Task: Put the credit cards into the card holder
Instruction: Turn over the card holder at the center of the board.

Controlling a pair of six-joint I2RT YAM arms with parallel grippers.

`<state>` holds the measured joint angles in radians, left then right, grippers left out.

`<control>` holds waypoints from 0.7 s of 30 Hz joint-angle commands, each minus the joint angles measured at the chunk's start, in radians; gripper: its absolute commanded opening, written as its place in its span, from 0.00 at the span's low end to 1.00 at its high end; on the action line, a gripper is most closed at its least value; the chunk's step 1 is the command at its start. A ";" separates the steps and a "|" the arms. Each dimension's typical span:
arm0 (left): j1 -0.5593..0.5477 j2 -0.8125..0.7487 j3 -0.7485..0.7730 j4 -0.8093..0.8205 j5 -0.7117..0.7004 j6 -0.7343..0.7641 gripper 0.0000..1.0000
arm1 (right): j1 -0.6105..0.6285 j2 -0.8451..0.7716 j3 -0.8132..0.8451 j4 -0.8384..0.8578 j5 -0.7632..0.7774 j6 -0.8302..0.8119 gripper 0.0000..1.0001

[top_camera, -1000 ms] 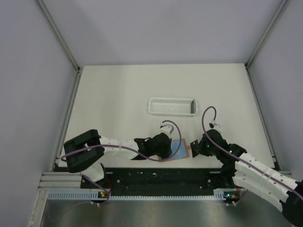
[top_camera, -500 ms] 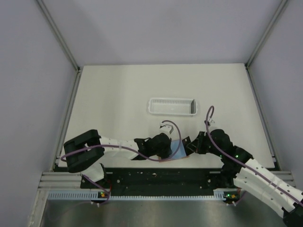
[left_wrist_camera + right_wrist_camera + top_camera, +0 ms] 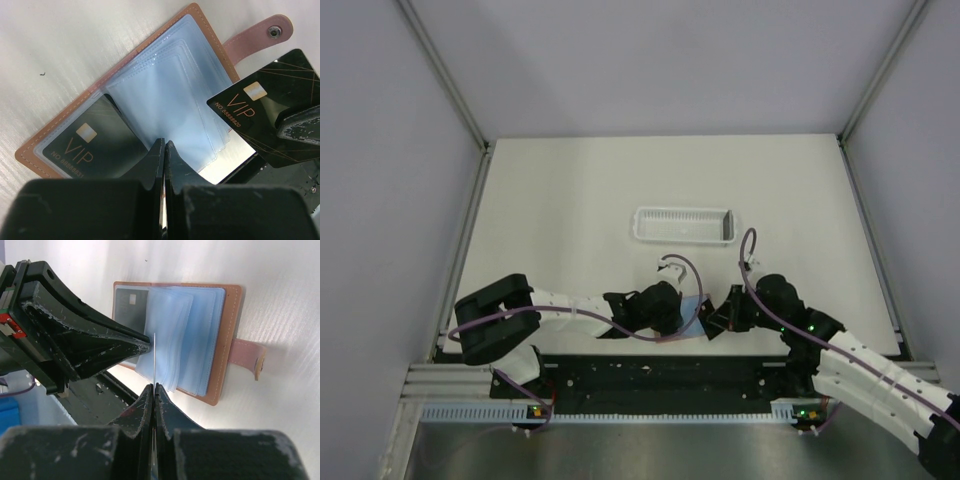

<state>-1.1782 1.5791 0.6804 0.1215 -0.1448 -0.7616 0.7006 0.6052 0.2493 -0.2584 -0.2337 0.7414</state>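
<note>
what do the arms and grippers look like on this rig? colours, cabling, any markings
Both the left arm and right arm have white links with black joint housings. A purple cable loops off each wrist. Small green lights show on the right arm. The left gripper and right gripper have black wedge-shaped fingers tapering to thin tips, scuffed with pale scratches.

White table [image 3: 570, 190] bears slatted tray [image 3: 682, 225], open card holder [image 3: 150, 95].
</note>
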 commanded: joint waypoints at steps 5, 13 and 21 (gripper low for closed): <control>-0.001 0.012 -0.031 -0.083 -0.022 0.008 0.00 | 0.017 0.011 -0.002 -0.008 0.053 0.009 0.00; -0.001 0.012 -0.032 -0.082 -0.022 0.010 0.00 | 0.020 0.033 -0.010 -0.010 0.063 0.015 0.00; -0.001 0.016 -0.028 -0.080 -0.019 0.008 0.00 | 0.019 0.042 -0.036 0.024 0.050 0.026 0.00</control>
<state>-1.1782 1.5791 0.6804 0.1223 -0.1444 -0.7616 0.7063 0.6453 0.2268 -0.2756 -0.1848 0.7559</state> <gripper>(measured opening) 0.013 0.006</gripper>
